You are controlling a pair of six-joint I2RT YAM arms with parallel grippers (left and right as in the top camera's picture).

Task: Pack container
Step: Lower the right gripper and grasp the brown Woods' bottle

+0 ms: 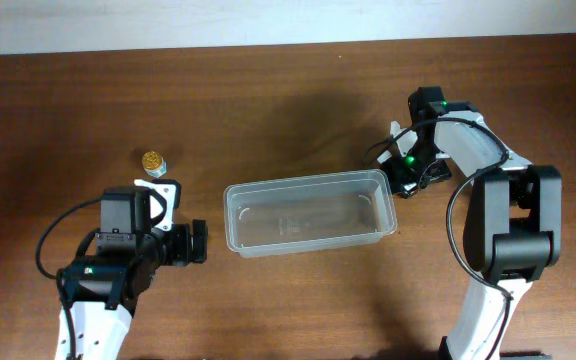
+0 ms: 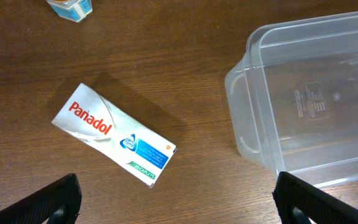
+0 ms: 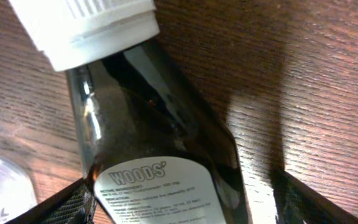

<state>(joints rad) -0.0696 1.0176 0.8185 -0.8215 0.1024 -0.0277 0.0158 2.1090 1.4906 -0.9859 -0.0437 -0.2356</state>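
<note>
Container [image 1: 303,183] sits mid-frame in the overhead view. Left gripper [image 1: 199,243], lower left, spreads wide, holding nothing, near a pill box [image 2: 114,135]. Right gripper [image 1: 406,183], by the container's right end, straddles a dark bottle [image 3: 154,124], not clamped.

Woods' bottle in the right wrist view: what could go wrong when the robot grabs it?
The Woods' bottle sits nearer one finger of the open right gripper, so closing might shove or roll it instead of pinching it. The container is close by, so a lifted bottle could bump its rim.
</note>
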